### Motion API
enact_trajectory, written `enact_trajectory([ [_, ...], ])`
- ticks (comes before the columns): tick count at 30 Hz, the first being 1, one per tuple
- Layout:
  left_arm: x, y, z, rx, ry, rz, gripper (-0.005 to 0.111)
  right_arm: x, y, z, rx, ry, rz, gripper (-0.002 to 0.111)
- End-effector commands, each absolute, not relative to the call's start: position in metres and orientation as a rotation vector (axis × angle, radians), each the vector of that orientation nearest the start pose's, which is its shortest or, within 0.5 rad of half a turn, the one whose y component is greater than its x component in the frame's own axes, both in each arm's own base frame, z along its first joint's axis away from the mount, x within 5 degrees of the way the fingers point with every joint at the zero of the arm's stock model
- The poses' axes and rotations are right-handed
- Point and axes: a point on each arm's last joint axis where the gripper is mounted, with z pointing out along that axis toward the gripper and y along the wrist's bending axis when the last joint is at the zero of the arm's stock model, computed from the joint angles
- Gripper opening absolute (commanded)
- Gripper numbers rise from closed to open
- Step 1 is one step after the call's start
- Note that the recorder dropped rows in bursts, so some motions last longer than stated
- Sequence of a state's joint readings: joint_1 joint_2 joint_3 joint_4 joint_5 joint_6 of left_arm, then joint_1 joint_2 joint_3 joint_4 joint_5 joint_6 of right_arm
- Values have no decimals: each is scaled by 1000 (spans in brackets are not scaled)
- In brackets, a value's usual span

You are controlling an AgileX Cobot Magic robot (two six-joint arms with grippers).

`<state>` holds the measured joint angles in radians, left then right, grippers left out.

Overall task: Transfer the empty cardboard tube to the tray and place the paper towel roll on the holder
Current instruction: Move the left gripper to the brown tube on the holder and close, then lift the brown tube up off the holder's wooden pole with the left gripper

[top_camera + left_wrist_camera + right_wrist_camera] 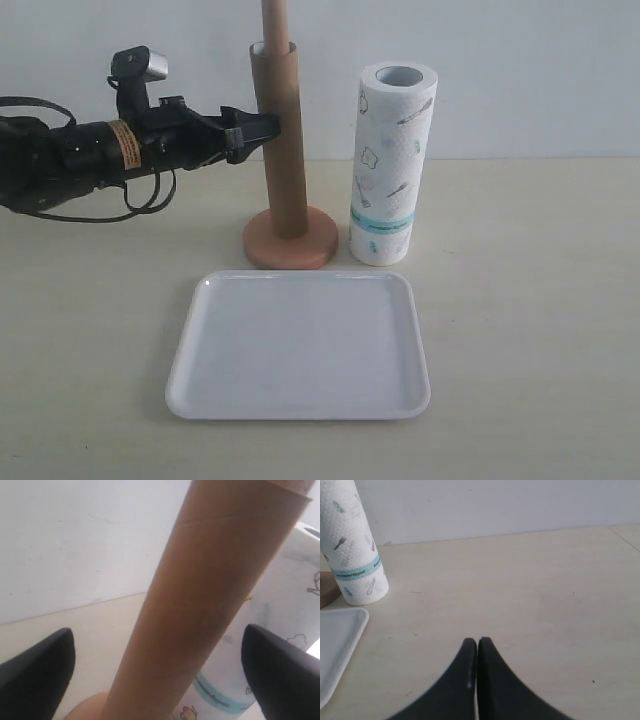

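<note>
Smooth brown cardboard tube (285,150) with spiral seam, upright over pole of wooden holder (316,241), between wide-apart fingers of left gripper (266,127), right gripper (477,647) fingers pressed together.

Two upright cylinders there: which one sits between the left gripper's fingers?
The empty cardboard tube, plain brown, sleeved over the pole of the holder. The left gripper is open around it; the printed white paper towel roll stands beside it.

Pale beige tabletop (540,330) — plain white wall (540,70) behind, even light.
</note>
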<state>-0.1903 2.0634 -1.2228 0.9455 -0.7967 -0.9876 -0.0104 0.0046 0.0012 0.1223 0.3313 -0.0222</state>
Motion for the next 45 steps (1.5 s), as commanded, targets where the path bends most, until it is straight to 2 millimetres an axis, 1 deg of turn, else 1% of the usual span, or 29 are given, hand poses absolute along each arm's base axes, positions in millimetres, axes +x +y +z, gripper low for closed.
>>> enact_trajectory([
  [1, 421, -143, 188, 511, 1729, -845, 85, 54, 3, 184, 72, 1803, 87, 0],
  [4, 423, -151, 194, 587, 1674, -799, 85, 54, 3, 184, 72, 1803, 87, 0],
  [10, 427, -165, 205, 615, 1654, -769, 85, 54, 3, 184, 72, 1803, 87, 0],
  [16, 432, -172, 208, 619, 1659, -734, 84, 54, 3, 184, 72, 1803, 87, 0],
  [18, 435, -175, 208, 624, 1650, -736, 81, 54, 3, 184, 72, 1803, 87, 0],
  [20, 439, -177, 206, 626, 1648, -735, 77, 54, 3, 184, 72, 1803, 87, 0],
  [23, 442, -178, 202, 626, 1651, -735, 63, 54, 3, 184, 72, 1803, 87, 0],
  [30, 442, -178, 202, 626, 1651, -735, 13, 54, 3, 184, 72, 1803, 87, 0],
  [32, 442, -178, 202, 626, 1651, -735, 4, 54, 3, 184, 72, 1803, 87, 0],
  [35, 441, -178, 206, 622, 1643, -737, 4, 54, 3, 184, 72, 1803, 87, 0],
  [37, 441, -177, 212, 620, 1636, -727, 4, 54, 3, 184, 72, 1803, 87, 0],
  [41, 436, -176, 236, 604, 1598, -728, 4, 54, 3, 184, 72, 1803, 87, 0],
  [45, 426, -173, 271, 599, 1531, -729, 4, 54, 3, 184, 72, 1803, 87, 0],
])
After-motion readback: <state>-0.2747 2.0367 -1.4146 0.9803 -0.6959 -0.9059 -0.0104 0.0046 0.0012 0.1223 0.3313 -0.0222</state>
